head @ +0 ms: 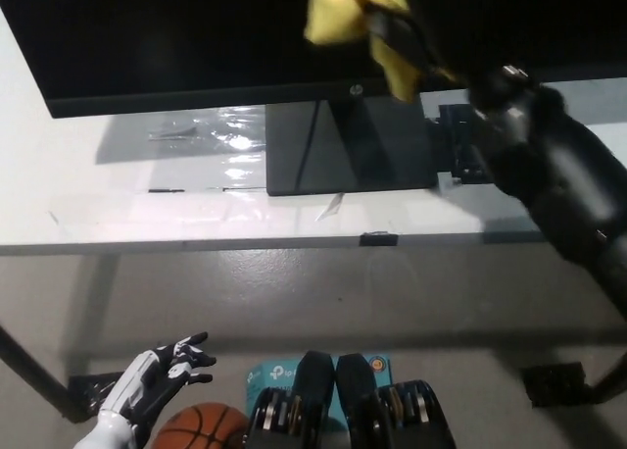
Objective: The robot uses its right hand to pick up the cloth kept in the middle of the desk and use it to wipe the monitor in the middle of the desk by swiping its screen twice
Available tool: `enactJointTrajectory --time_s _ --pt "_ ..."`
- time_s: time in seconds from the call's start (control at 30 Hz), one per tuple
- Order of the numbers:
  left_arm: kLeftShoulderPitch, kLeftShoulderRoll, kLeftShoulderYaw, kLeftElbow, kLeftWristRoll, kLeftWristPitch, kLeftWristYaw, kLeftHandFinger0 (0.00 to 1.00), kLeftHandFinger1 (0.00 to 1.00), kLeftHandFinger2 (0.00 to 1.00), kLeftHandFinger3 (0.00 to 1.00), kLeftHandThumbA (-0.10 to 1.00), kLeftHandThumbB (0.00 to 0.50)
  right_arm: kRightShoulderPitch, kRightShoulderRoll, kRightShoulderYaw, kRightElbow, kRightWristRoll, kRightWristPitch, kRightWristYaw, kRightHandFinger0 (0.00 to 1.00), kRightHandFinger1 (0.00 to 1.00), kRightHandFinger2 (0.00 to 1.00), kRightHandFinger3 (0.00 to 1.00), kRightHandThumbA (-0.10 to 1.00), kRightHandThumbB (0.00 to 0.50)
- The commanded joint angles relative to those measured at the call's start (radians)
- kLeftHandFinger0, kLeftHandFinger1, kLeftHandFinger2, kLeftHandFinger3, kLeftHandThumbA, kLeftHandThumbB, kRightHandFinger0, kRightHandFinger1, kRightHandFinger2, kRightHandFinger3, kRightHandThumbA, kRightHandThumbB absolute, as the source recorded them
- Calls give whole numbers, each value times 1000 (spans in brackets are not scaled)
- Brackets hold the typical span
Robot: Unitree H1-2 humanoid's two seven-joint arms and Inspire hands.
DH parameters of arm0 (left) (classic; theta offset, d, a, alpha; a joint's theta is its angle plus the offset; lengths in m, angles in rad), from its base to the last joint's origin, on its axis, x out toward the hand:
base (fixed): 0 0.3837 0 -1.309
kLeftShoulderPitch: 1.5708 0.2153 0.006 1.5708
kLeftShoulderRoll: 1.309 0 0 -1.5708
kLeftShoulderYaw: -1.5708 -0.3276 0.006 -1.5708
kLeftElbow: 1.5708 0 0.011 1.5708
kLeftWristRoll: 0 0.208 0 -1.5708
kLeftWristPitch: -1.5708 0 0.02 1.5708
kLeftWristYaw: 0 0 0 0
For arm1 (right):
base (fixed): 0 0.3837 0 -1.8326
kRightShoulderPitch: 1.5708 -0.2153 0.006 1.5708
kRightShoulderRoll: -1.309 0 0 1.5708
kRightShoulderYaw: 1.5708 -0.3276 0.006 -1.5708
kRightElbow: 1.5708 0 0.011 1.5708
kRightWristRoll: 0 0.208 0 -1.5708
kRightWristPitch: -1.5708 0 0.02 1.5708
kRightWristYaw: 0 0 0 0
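Observation:
The black monitor [176, 37] stands across the top of the head view on its dark base [348, 150]. A yellow cloth [345, 13] is pressed against the lower part of the screen. My black right hand [416, 23] is shut on the cloth, with the arm [558, 194] reaching up from the right edge. My white left hand [152, 385] rests low at the bottom left, below the desk edge, fingers apart and holding nothing.
The white desk [118, 189] carries clear tape patches [211, 130] in front of the monitor. An orange basketball [201, 429] lies on the grey floor by the left hand. A teal box [269, 375] lies beside it.

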Motion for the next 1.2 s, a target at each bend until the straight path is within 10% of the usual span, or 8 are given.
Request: enactJointTrajectory --time_s 0.0,0.27,0.7,0.9,1.17 --pt "5 17 16 -4 -12 -53 -14 766 769 906 1000 428 101 66 -76 -50 -140 16 -14 90 0 0 86 290 -100 229" --pt "3 21 25 -10 -13 -50 -10 750 774 910 1000 428 112 192 -96 -98 -164 31 -14 89 0 0 161 347 -100 227" --pt "-5 23 35 -6 -14 -44 -16 767 766 921 1000 423 98 170 -31 -114 166 3 -10 26 0 0 89 142 -100 244" --pt "-3 24 36 -9 -10 -52 -17 771 761 922 1000 427 94 99 -7 -109 303 5 108 126 0 0 172 234 -100 59" --pt "-15 20 39 -21 -12 -38 -13 728 740 923 1000 432 96 -32 19 -84 514 23 277 285 0 38 293 66 -100 37"
